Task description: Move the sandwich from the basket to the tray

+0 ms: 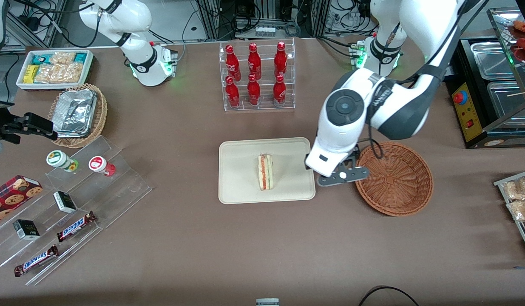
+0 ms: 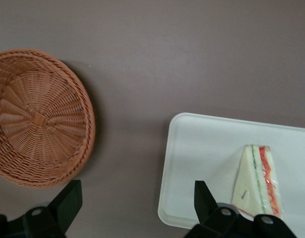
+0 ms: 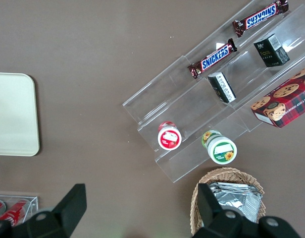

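The sandwich (image 1: 265,171) lies on the cream tray (image 1: 241,187), its red and green filling edge showing; it also shows in the left wrist view (image 2: 255,181) on the tray (image 2: 202,148). The reddish-brown wicker basket (image 1: 394,178) stands empty beside the tray, toward the working arm's end; the wrist view shows it too (image 2: 38,116). My left gripper (image 1: 326,176) hangs above the table between tray and basket, open and empty, its black fingers (image 2: 204,196) spread wide over the tray's edge and bare table.
A clear rack of red cola bottles (image 1: 256,76) stands farther from the front camera than the tray. A clear stepped shelf with snack bars and cups (image 1: 71,204) and a tan basket of foil trays (image 1: 77,114) lie toward the parked arm's end. A metal rack (image 1: 519,204) sits at the working arm's end.
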Controlling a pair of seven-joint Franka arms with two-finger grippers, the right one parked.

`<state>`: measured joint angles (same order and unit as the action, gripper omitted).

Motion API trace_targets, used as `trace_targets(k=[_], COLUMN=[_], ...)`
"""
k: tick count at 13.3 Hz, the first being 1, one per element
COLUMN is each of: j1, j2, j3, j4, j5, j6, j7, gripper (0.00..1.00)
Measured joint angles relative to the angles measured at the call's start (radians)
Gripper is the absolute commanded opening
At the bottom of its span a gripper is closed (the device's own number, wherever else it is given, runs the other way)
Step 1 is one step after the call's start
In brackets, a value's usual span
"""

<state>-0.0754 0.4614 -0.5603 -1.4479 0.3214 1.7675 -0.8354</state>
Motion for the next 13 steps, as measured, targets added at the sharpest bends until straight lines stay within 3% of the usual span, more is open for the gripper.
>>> trace_targets(k=[5, 9, 13], j1=[0.105, 0.109, 0.109], j2=[-0.086, -0.214, -0.317], j3=[0.031, 0.176, 0.296], j4=[-0.062, -0.148, -0.183], j5=[-0.104, -0.247, -0.304], j6=[-0.010, -0.037, -0.153], j7=[0.223, 0.488, 0.709], gripper=[1.00, 1.00, 1.00])
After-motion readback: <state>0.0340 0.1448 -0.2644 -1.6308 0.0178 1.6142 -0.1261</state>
